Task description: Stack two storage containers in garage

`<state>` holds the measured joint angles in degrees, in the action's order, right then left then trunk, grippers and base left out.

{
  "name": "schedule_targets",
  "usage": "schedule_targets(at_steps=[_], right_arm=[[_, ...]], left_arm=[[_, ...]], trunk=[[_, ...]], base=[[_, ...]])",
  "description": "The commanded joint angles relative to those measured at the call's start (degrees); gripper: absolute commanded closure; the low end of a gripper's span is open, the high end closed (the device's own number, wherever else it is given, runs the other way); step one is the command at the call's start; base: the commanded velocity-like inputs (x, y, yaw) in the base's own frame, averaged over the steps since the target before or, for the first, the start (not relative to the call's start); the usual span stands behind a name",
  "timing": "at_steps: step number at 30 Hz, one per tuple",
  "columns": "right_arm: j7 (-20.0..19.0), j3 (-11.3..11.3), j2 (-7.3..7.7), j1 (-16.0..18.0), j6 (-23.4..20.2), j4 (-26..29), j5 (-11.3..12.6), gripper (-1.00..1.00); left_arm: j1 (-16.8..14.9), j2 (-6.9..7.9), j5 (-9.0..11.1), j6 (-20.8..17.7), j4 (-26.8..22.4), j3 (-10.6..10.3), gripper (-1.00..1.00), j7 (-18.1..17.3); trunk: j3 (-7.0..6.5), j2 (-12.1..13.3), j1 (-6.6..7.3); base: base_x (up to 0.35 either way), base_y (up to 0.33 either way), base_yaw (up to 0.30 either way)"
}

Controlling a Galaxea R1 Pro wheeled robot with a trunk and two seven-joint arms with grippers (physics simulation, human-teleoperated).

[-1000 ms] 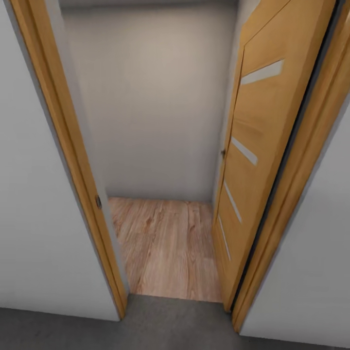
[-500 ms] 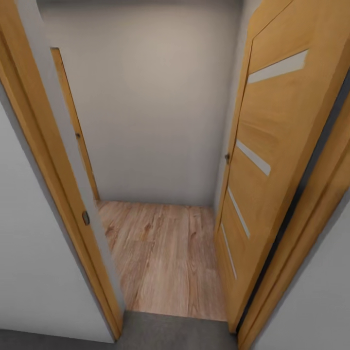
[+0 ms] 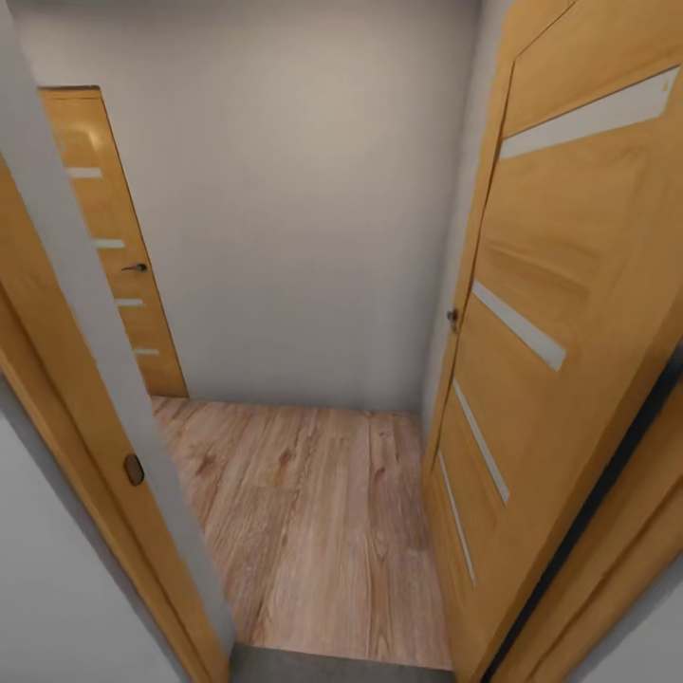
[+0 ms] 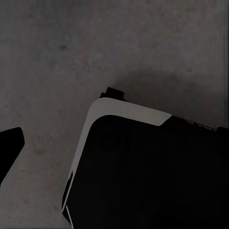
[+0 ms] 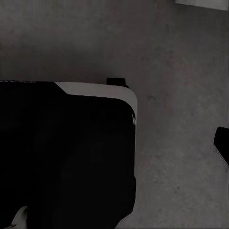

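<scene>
Your wrist cameras look down on the garage floor (image 4: 57,57): dark grey, mottled concrete, bare around the robot's base; a strip shows at the doorway threshold (image 3: 313,664)

Home interior, probably a hallway, wooden doors (image 3: 560,313), plank floor (image 3: 313,531), plain walls (image 3: 304,209)

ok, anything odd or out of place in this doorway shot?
Nothing stands out. The open door is swung inward on the right, the wood-plank floor beyond the threshold looks unmarked, and a second door at the back left is open. Both wrist views look down on unmarked grey concrete floor.
</scene>
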<state>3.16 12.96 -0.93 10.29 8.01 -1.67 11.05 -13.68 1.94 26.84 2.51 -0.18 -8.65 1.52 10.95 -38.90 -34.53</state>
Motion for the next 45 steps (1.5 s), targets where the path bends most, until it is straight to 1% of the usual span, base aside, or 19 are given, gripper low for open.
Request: schedule_targets(at_steps=[1, 45], right_arm=[[0.1, 0.5, -0.03, 0.1, 0.3, -0.2, 0.6, -1.0], [0.1, 0.4, -0.12, 0.1, 0.3, -0.2, 0.5, -1.0]], left_arm=[[0.0, 0.0, 0.4, 0.1, 0.0, -0.5, -1.0, 0.1], [0.0, 0.07, 0.4, 0.7, 0.0, -0.5, -1.0, 0.1]], trunk=[[0.08, -0.1, -0.04], [0.08, -0.1, -0.04]], base=[[0.323, 0.0, 0.0], [0.323, 0.0, 0.0]])
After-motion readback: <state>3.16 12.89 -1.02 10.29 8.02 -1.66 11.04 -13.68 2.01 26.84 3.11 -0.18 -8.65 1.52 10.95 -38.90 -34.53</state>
